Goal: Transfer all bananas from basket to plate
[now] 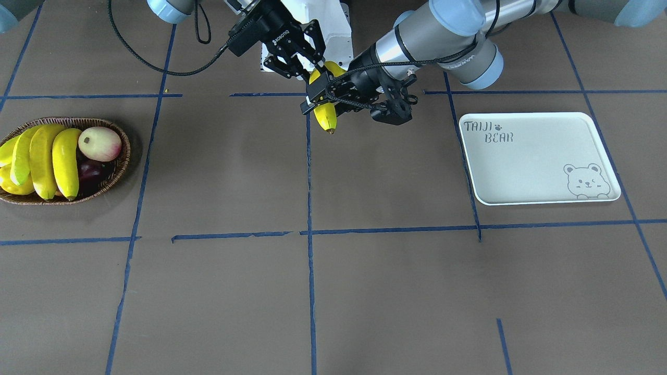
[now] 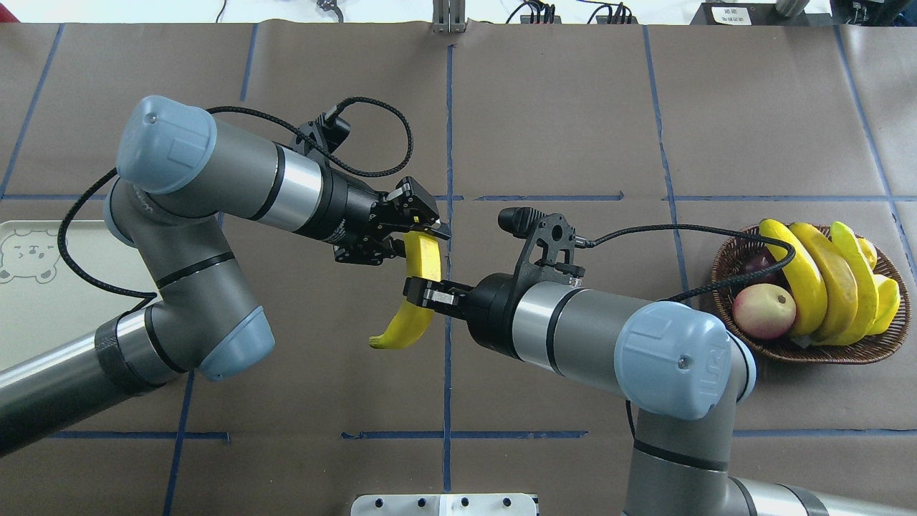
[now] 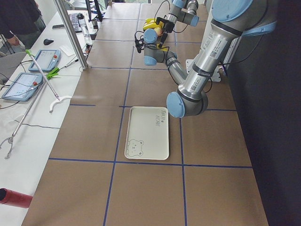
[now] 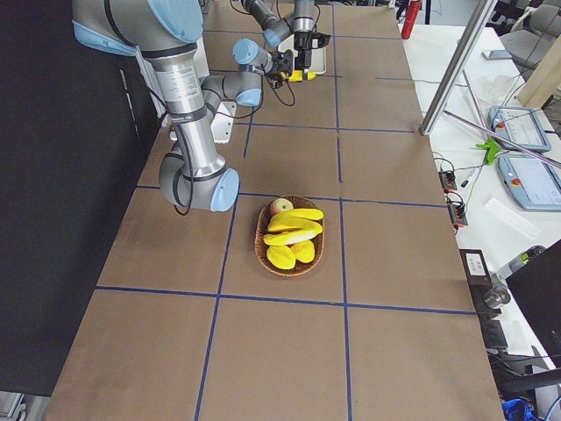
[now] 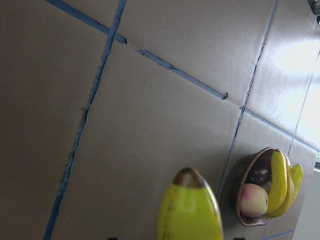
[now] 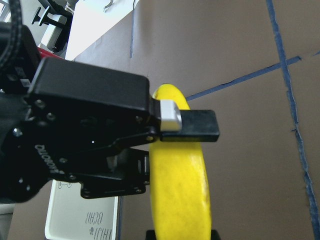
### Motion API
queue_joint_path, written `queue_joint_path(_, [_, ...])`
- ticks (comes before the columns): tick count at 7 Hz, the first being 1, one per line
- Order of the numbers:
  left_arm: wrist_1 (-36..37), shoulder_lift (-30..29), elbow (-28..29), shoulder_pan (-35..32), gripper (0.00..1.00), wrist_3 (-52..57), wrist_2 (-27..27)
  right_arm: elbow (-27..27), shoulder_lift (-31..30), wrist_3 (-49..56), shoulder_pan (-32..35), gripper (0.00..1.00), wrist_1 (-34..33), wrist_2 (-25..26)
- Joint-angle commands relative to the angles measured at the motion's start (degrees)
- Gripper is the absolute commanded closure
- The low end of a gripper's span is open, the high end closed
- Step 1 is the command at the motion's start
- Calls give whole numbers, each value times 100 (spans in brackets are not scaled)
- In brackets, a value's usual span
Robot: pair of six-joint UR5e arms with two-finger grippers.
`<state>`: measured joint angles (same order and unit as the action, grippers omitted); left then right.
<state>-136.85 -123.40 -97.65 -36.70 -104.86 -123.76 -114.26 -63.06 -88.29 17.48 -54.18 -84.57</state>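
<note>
One banana [image 2: 402, 328] hung in the air above the brown counter [image 1: 365, 291], well apart from the wicker basket [image 1: 124, 156], with both arms meeting at it. The right pincer [image 2: 430, 292] was closed on the banana's middle, a finger pressed to each side. The left pincer [image 2: 419, 236] had its fingers astride one end of the same fruit; whether they pressed it or stood slightly off it could not be told. The other bananas [image 1: 66, 162] lay side by side in the basket, beside a rosy pale fruit [image 1: 100, 143] and a dark purple one [image 1: 91, 172]. The white "TAIJI BEAR" tray [image 1: 531, 166] lay flat at the counter's end far from the basket.
</note>
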Motion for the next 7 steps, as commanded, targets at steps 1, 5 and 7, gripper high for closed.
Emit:
queue_joint_path(1, [9, 9, -8, -74, 100, -51, 19, 0, -39, -82, -16, 1, -75, 1])
queue_joint_path(5, [877, 366, 36, -680, 100, 515, 2, -70, 4, -66, 123, 0, -67, -42])
queue_joint_path(7, [1411, 1096, 10, -1389, 100, 1585, -251, -289, -39, -40, 377, 0, -589, -383])
